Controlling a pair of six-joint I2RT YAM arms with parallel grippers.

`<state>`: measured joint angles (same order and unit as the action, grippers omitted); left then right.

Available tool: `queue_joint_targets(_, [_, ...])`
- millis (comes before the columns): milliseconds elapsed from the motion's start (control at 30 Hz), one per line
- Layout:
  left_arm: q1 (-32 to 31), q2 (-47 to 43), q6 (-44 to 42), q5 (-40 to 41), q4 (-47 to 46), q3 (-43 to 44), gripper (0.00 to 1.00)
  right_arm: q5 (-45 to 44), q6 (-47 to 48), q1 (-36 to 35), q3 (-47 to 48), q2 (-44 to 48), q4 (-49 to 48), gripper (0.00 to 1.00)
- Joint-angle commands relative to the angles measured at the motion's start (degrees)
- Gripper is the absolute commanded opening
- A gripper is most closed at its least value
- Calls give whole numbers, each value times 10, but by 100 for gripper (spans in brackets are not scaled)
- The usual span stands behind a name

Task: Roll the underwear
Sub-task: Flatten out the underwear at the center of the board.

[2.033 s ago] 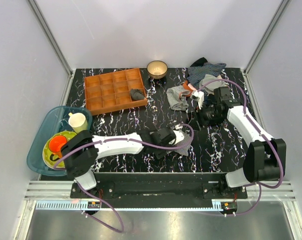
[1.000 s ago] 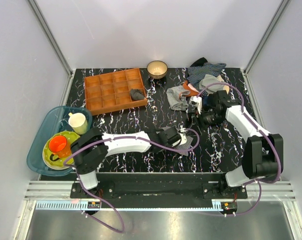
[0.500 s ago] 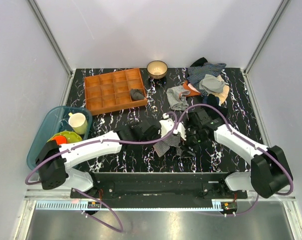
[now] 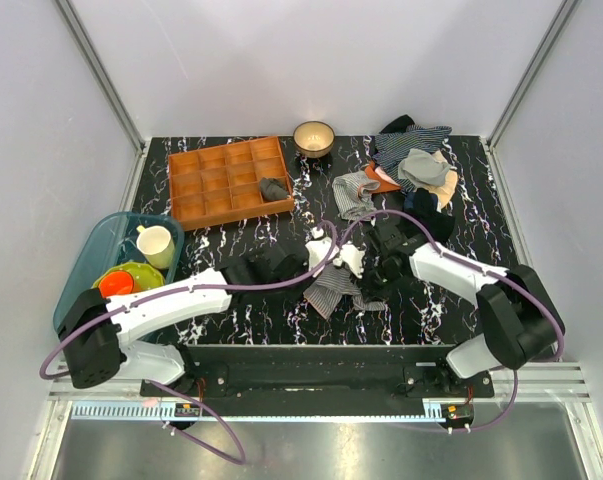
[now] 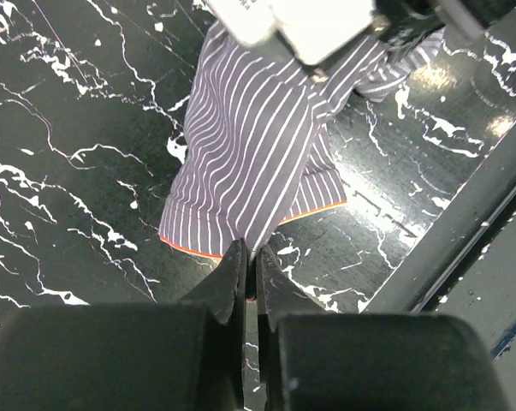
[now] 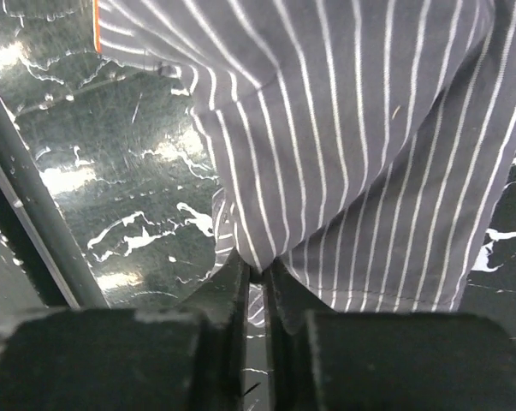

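The underwear [image 5: 258, 145] between my black fingers [image 5: 228, 282] is dark grey with thin white stripes, and it has a narrow orange line along the hem. The table [image 4: 231, 240] under it is black with white veins, like marble. Farther away I see an orange tray [image 4: 226, 180] and a teal tub [image 4: 81, 285] with a cream cup [image 4: 154, 243] inside.

Lab cell: white panels [image 4: 311, 60], aluminium struts [image 4: 99, 70].

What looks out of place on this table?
A dark grey cloth bundle sits in one compartment of the orange divided tray, apart from the clothes heap at far right. The left gripper and right gripper pinch the grey-and-white striped underwear.
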<state>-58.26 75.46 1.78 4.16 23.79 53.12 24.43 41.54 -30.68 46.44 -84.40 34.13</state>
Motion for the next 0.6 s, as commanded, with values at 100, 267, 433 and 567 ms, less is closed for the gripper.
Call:
queue_joint_targets(100, [9, -37, 21, -23, -21, 4, 0, 50, -5, -5, 94, 21, 101, 0])
queue_joint_targets(267, [12, -69, 28, -28, 2, 3, 0, 70, 51, -5, 165, 83, 226, 0])
queue_joint_targets(433, [12, -79, 63, -58, -1, -29, 0, 97, 64, -5, 141, 86, 255, 1])
queue_joint_targets(567, [12, -78, 99, -103, -24, -78, 6, 34, 49, -4, 80, 57, 199, 5])
